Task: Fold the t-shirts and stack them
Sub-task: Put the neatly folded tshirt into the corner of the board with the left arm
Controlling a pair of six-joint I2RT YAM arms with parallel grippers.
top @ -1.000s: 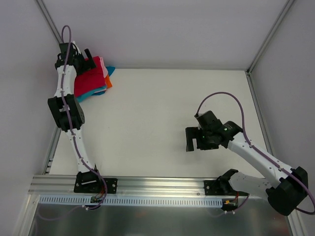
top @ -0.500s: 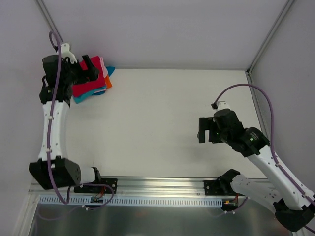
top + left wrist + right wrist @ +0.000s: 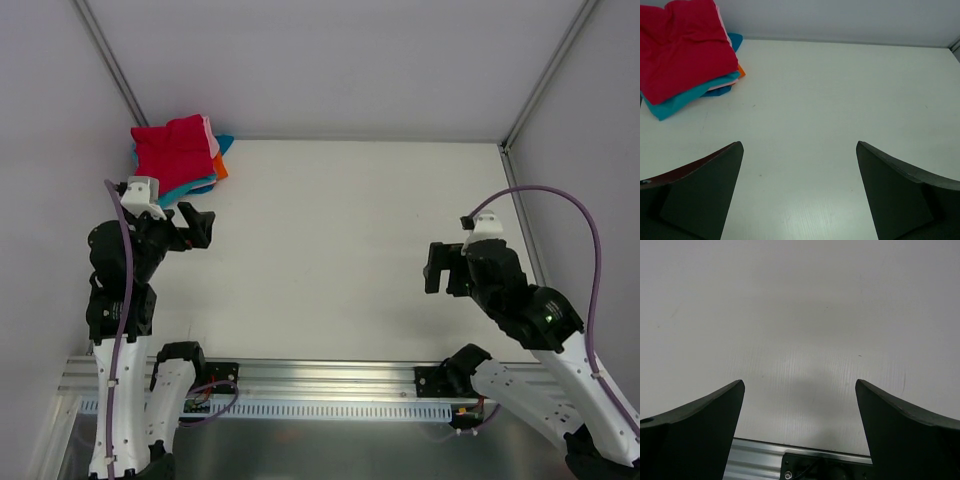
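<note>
T-shirts point(image 3: 178, 156) folded, stacked at surface point(image 3: 340, 230) far-left corner, red on top. Left claw point(image 3: 196, 226) and right claw point(image 3: 437, 268) both wide, empty. Stacking looks finished; next likely parking arms.

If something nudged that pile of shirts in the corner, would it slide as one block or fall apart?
Probably it would shear apart: the stack of t-shirts is soft, loosely folded cloth with uneven, offset edges. The red shirt on top looks rumpled, so it would likely bunch rather than slide.
</note>
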